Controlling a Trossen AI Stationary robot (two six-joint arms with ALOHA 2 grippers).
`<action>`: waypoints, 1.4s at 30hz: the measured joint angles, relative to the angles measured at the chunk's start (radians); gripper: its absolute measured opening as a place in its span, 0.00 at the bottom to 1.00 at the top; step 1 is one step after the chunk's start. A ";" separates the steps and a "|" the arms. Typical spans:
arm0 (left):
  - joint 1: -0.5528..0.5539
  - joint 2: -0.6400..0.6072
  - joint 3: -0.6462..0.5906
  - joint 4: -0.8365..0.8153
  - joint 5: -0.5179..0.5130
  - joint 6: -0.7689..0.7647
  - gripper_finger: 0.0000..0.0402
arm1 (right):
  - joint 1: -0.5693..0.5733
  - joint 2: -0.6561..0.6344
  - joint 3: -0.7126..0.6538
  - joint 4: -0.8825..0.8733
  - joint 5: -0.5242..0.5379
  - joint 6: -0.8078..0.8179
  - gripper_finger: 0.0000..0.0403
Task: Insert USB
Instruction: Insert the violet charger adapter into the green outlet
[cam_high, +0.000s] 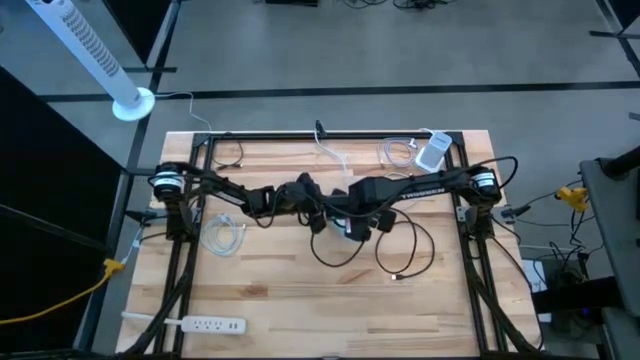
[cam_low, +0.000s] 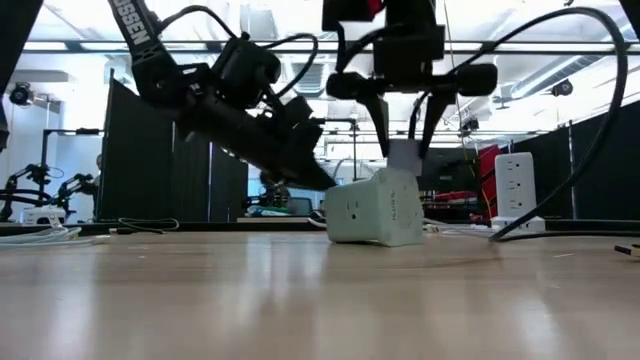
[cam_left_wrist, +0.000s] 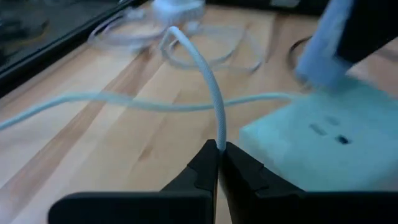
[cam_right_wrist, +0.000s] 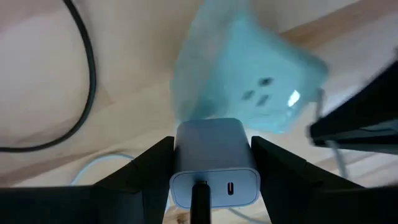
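usb cable (cam_left_wrist: 211, 93) is pinched in the left gripper (cam_left_wrist: 219, 149); the right gripper (cam_right_wrist: 211, 155) clasps the charger (cam_right_wrist: 214, 163). aim at its port (at 6 o'clock), push straight.

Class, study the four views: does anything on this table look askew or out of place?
Yes. The pale green multi-outlet power cube sits tilted on the wooden table, not flat. The right gripper holds a white USB charger block plugged into its top, while the left gripper pinches a thin white cable beside it.

Bright overhead lights glare in low view; wrist views blurred close-up
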 joint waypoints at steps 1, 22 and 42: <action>0.000 0.011 0.000 0.024 0.015 0.006 0.01 | 0.000 0.000 0.010 0.000 0.000 0.008 0.47; 0.000 0.043 0.000 0.055 0.031 0.015 0.01 | -0.109 -0.001 0.064 -0.076 -0.080 -0.141 0.47; 0.000 0.043 0.000 0.054 0.030 0.015 0.01 | -0.108 -0.003 -0.001 -0.038 -0.025 -0.242 0.47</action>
